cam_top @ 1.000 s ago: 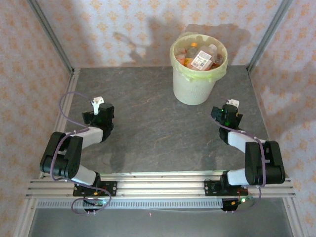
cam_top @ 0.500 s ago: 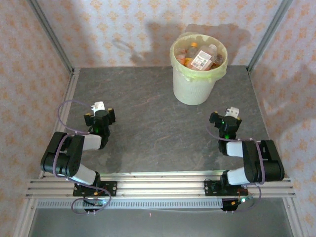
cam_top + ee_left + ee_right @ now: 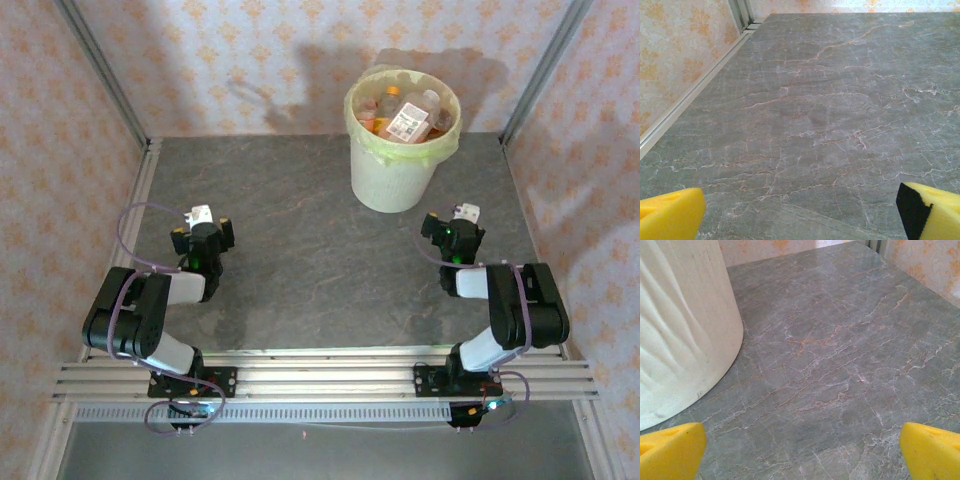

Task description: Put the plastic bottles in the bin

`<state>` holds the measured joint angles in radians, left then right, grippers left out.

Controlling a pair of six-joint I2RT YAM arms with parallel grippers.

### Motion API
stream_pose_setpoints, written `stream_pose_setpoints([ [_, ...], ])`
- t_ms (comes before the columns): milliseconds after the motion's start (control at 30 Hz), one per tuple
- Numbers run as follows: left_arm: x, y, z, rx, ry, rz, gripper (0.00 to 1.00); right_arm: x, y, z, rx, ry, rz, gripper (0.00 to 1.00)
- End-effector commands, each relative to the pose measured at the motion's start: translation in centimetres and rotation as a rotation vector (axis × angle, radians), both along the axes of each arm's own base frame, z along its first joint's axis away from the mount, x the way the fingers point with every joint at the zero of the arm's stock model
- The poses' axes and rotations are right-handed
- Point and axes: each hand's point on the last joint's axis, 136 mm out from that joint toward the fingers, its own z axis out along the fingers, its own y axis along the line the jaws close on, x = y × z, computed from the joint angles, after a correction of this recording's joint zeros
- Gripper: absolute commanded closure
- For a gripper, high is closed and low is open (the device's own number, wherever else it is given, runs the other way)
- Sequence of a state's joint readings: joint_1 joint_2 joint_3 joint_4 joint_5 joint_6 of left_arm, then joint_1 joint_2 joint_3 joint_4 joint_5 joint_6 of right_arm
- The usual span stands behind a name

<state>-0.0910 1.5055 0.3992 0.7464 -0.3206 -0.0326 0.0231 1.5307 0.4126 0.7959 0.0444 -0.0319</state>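
Grey worktop (image 3: 300, 250) carries the bin (image 3: 390, 185) at its far side, the bottles (image 3: 408, 120) piled inside. Both arms have folded back; the left tool (image 3: 202, 238) and the right tool (image 3: 452, 235) stand apart, holding nothing. The task seems finished.

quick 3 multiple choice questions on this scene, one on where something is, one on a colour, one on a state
1. Where does the bin stand on the table?
A) far side, right of centre
B) near left corner
C) between the arm bases

2. What colour are the left gripper's finger pads?
A) red
B) yellow
C) blue

3. How is the right gripper?
A) shut on a bottle
B) shut, empty
C) open, empty

Answers:
1 A, the top view shows it by the far edge, right of centre.
2 B, both pads show yellow in the left wrist view.
3 C, its pads sit wide apart with bare table between them.
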Motion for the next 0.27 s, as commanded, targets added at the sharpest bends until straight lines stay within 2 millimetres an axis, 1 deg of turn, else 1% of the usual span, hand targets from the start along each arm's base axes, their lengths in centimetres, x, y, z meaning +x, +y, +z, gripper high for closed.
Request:
stream_pose_setpoints([
  [0,0.51,0.26,1.28,-0.008,-0.051,0.011,0.00,0.20,0.23,0.05,-0.004,0.009,0.019,0.01],
  [233,0.48,0.24,1.24,-0.007,-0.050,0.010,0.00,0.07,0.21,0.09,-0.004,0.005,0.020,0.01],
])
